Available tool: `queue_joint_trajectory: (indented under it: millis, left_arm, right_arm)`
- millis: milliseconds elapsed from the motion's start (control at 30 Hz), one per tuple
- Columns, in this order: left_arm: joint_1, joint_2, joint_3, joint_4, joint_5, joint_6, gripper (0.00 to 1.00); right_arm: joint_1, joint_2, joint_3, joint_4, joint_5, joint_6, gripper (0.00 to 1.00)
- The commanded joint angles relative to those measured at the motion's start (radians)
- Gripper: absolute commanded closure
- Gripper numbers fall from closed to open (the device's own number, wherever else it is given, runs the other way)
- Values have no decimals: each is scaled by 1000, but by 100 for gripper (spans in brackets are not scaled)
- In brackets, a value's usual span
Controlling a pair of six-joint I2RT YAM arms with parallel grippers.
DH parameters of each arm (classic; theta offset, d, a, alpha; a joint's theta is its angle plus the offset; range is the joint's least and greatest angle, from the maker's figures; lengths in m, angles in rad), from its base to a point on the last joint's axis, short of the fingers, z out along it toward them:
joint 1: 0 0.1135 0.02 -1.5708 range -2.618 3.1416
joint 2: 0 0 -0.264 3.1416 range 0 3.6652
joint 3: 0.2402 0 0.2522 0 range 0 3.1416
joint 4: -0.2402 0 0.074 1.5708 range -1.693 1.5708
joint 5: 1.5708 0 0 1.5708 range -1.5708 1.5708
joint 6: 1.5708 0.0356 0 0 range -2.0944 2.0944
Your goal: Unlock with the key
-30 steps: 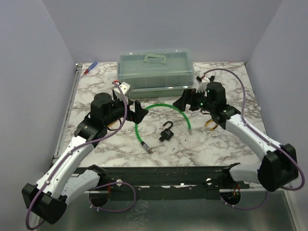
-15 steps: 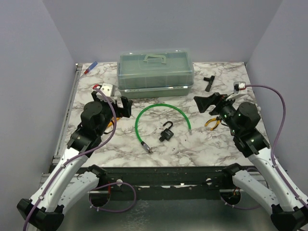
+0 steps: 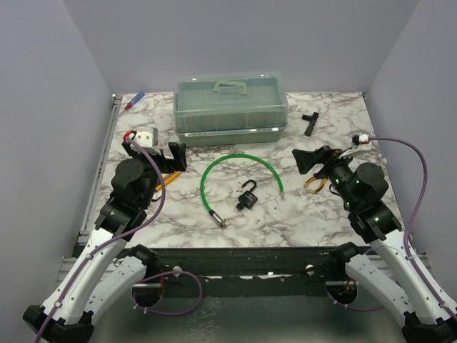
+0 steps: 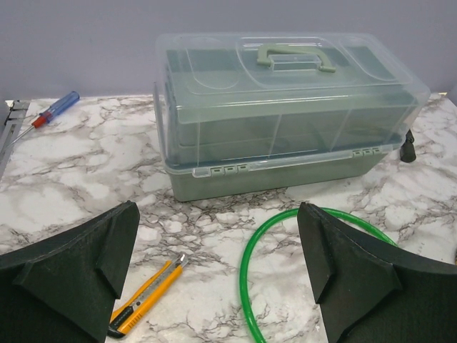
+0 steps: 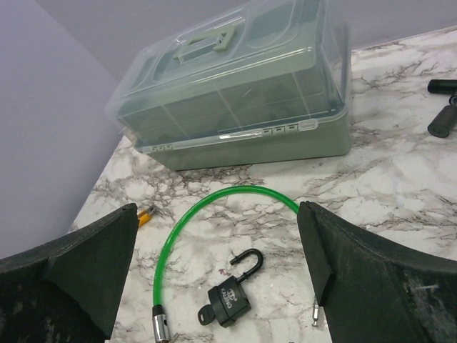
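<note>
Right wrist — key [image 5: 206, 314] apparently in padlock [image 5: 232, 301], head toward lower-left.

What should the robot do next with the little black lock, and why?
Probably just back off and rest. The small black padlock already has its metal shackle swung open, with the tiny black-headed key seemingly in it. The left gripper and right gripper are both open, empty and away from it.

— Top view?
— High at the near edge, looking down on the whole surface [image 3: 307, 214].
— And the wrists?
— Well above the table, facing the far box [image 4: 285, 121]; both share the green cable [image 4: 243, 282].
</note>
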Motion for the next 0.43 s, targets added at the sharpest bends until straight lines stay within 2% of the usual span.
queue_joint_trajectory:
  millis: [0,400]
  left_arm:
    - [6,4,-14,16,-30,17,1]
    - [6,9,-13,17,-25,19,1]
  right_arm:
    - [-4,8,-13,-15,30,6,0]
    - [-4,18,-13,16,-10,-26,0]
